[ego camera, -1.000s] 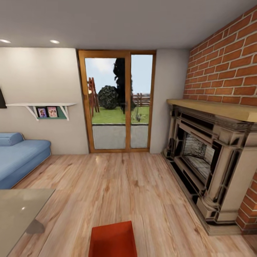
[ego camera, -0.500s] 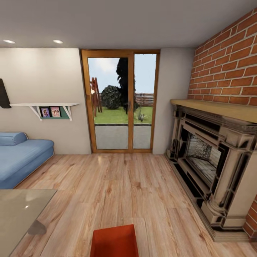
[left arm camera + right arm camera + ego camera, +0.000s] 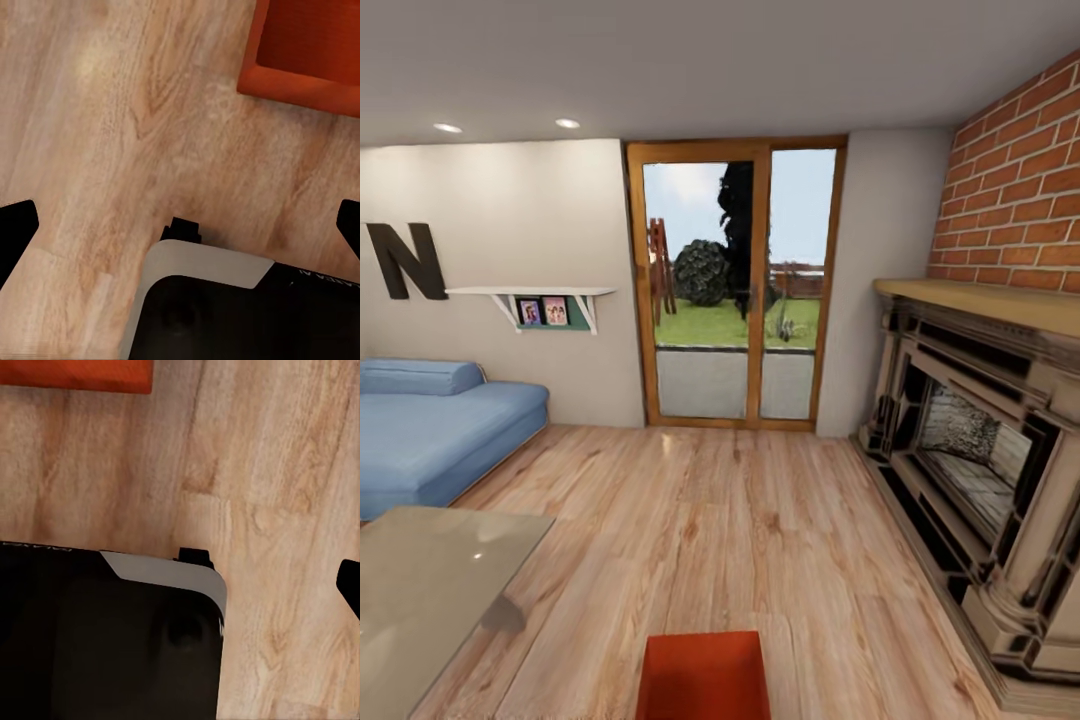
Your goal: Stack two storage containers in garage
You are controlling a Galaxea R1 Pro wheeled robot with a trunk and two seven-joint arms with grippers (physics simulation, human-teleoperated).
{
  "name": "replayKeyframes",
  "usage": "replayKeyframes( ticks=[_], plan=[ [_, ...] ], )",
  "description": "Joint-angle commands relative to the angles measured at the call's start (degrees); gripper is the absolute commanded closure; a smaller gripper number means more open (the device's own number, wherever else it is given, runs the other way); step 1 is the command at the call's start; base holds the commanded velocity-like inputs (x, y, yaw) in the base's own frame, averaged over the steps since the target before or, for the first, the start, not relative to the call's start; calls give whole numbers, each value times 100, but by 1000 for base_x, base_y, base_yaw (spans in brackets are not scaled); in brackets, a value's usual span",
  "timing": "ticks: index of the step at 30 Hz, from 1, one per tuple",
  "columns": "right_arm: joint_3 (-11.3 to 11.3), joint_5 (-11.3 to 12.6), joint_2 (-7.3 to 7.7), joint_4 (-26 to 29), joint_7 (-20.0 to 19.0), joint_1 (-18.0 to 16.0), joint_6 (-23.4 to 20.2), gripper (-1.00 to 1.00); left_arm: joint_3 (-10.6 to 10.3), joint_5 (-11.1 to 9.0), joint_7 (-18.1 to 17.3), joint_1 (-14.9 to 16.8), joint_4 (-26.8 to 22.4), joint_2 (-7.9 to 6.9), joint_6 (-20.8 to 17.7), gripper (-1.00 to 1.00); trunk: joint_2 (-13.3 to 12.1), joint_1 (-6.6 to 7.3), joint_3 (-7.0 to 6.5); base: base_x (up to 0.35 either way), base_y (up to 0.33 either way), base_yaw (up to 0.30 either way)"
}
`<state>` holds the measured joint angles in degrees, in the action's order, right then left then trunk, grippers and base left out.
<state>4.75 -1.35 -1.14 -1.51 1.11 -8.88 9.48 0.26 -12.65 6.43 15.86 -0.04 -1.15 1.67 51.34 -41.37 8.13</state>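
I am in the living room, over its light wood-plank floor. One red-orange storage container sits low at the bottom centre of the head view, just in front of me. The left wrist view catches a corner of the container, and the right wrist view an edge of the container. My left gripper hangs open over the planks, its dark fingertips far apart with nothing between them. Of my right gripper, one dark fingertip shows at the picture's edge; it holds nothing.
A blue sofa and a glass table stand at the left. A dark fireplace under a brick wall lines the right. A wood-framed glass door faces me. My own black-and-grey base shows below the grippers.
The head view has swung left: door and fireplace slid right, and a black letter N came into view on the left wall. The container stays at the bottom centre.
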Motion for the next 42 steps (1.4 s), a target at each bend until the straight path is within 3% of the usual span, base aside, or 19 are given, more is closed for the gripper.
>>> replayKeyframes(
  ticks=[1,42],
  plan=[
    [43,-14,0,-16,12,-8,28,-100,0,-36,8,4,4,1,18,-100,6,-1,8,0,0,261],
    [38,-14,-8,-16,12,-8,36,-100,0,-36,8,4,4,10,18,-100,6,-1,8,0,3,33]
  ],
)
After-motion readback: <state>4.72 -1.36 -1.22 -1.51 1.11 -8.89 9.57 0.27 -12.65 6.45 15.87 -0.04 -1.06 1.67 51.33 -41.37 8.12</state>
